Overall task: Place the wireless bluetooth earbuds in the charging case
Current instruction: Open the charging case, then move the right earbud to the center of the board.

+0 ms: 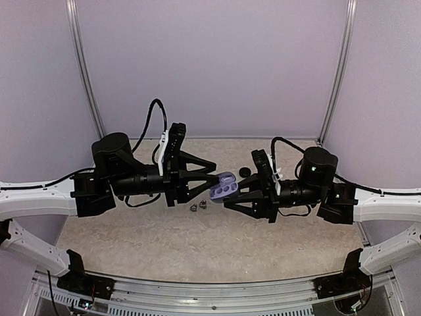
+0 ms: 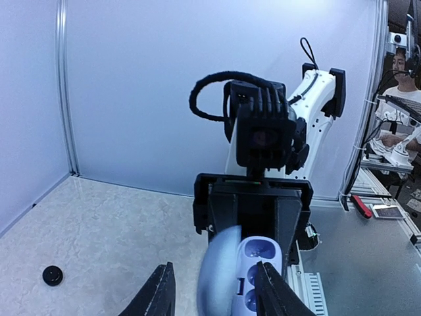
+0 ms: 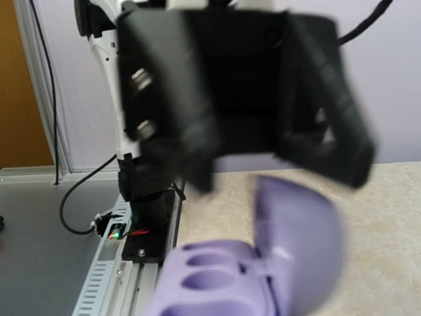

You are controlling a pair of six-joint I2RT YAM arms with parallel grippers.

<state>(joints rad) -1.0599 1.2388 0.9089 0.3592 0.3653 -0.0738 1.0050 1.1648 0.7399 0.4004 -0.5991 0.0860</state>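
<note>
From above, the charging case (image 1: 224,187), lavender with its lid swung open, sits off the table (image 1: 131,240) at the middle, where the two arms meet nose to nose. The left gripper (image 1: 214,182) reaches it from the left and the right gripper (image 1: 231,195) from the right. Two silvery-grey earbuds (image 1: 198,206) lie on the table just below and left of the case, close together. No black stemmed ones can be made out. A small black puck (image 1: 245,172) rests just above and right of the case. In the left wrist view the left fingers (image 2: 158,293) stand fairly wide. The raised lid (image 2: 219,273) is between them, with clear space on its left side, so they are not clamping it. The case base and its wells (image 2: 255,273) lie against the other finger, backed by the right gripper's body, and the wells look empty. The puck (image 2: 52,275) sits far to the left of the case on the floor of the cell. In the right wrist view the case (image 3: 217,276) fills the bottom edge, wells up and lid to the right, with the left gripper blurred just beyond it. The right fingers are hidden under the case, yet it rides exactly where they would close, so I judge that the right gripper is gripping it. The step in hand looks like opening and presenting the case. Next, the left gripper should drop to the earbuds below the case, pinch one, and line it up over a well.
</note>
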